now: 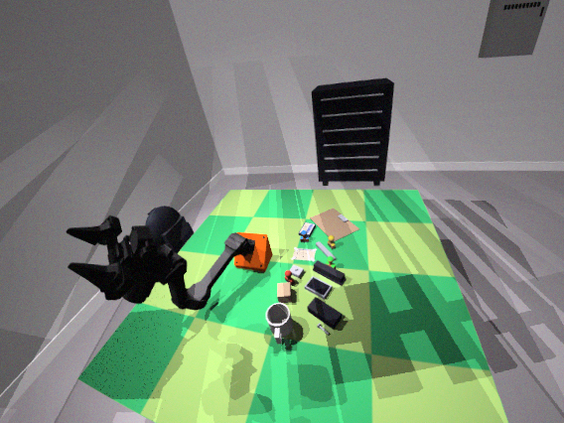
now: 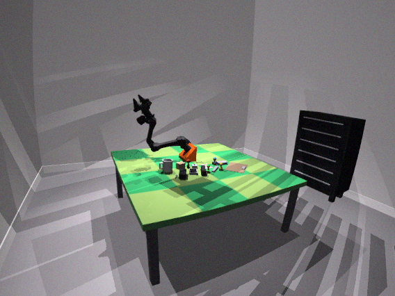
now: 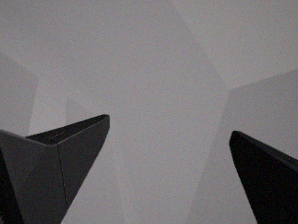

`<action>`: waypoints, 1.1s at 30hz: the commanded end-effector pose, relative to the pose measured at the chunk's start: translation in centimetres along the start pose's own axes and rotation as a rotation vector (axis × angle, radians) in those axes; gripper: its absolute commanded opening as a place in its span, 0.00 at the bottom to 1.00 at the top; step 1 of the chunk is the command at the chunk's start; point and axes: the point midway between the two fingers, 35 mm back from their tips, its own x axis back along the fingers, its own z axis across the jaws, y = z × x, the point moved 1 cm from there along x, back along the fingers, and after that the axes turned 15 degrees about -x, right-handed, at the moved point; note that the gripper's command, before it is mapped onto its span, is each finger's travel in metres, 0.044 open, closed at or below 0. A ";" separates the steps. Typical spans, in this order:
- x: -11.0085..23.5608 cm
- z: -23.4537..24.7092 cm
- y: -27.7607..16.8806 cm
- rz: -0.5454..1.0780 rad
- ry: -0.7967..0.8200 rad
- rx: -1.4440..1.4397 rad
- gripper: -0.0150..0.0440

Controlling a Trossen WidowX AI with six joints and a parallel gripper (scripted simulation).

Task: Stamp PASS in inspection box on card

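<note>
My gripper (image 1: 70, 249) (image 2: 137, 99) (image 3: 169, 129) is open and empty. It is raised high off the table's left side and points away from the table, so the wrist view shows only grey wall. A small white card (image 1: 304, 254) lies mid-table beside the orange arm base (image 1: 254, 252) (image 2: 189, 153). Small knobbed stamps stand around the card: a red one (image 1: 288, 274), a green one (image 1: 331, 260), a yellow one (image 1: 332, 242) and a blue one (image 1: 304, 234). I cannot read which is PASS. A flat framed pad (image 1: 319, 287) lies in front of the card.
On the green checked table (image 1: 422, 348) (image 2: 167, 205) stand a grey mug (image 1: 278, 318) (image 2: 167, 165), a tan block (image 1: 284, 290), two black boxes (image 1: 329, 272) (image 1: 325, 313) and a brown clipboard (image 1: 334, 223) (image 2: 236, 167). A black drawer cabinet (image 1: 353, 131) (image 2: 327, 156) stands by the wall.
</note>
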 end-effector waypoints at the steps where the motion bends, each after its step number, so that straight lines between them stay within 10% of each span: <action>1: 0.0 0.0 0.2 -0.004 0.002 0.004 0.89; 7: -0.8 0.2 7.4 -0.183 0.034 0.152 0.62; 19: 2.2 3.9 25.2 -0.778 0.014 0.602 0.61; 33: 16.1 12.0 40.2 -1.566 -0.297 1.096 0.61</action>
